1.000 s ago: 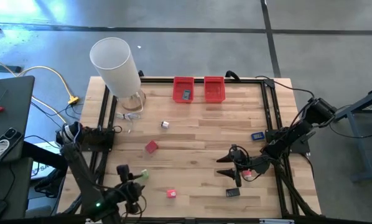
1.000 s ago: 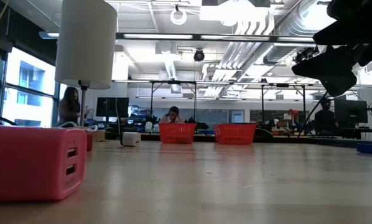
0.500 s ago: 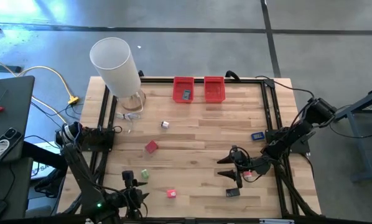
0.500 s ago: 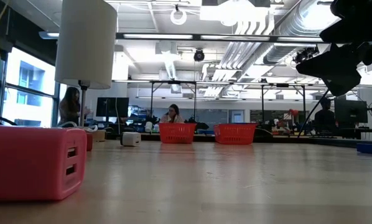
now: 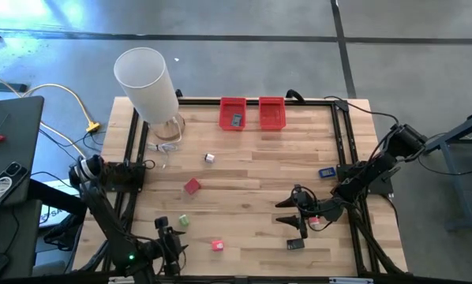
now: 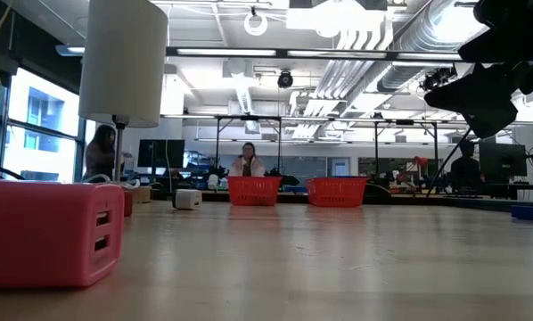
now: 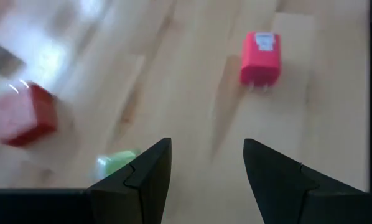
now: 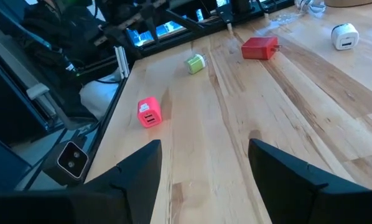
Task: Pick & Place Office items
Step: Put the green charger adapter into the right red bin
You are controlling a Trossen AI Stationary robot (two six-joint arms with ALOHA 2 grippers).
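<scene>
The office items lie scattered on the wooden table: a green piece (image 5: 184,221), a pink charger block (image 5: 217,245), a red block (image 5: 191,186), a white piece (image 5: 209,158), a blue piece (image 5: 326,172) and a black piece (image 5: 295,244). My left gripper (image 5: 167,234) is open near the table's near-left corner, short of the green piece (image 7: 116,163) and the pink block (image 7: 260,58). My right gripper (image 5: 282,211) is open above the near-right part of the table, just beyond the black piece, its fingers pointing toward the table's left.
Two red bins (image 5: 233,114) (image 5: 272,113) stand at the far edge; the left one holds a grey item. A tall white cylinder (image 5: 145,83) stands at the far-left corner beside cables. Black frame rails run along the table's sides. Bare wood lies mid-table.
My left gripper has drawn back toward the table's near edge, away from the green piece, which lies where it was.
</scene>
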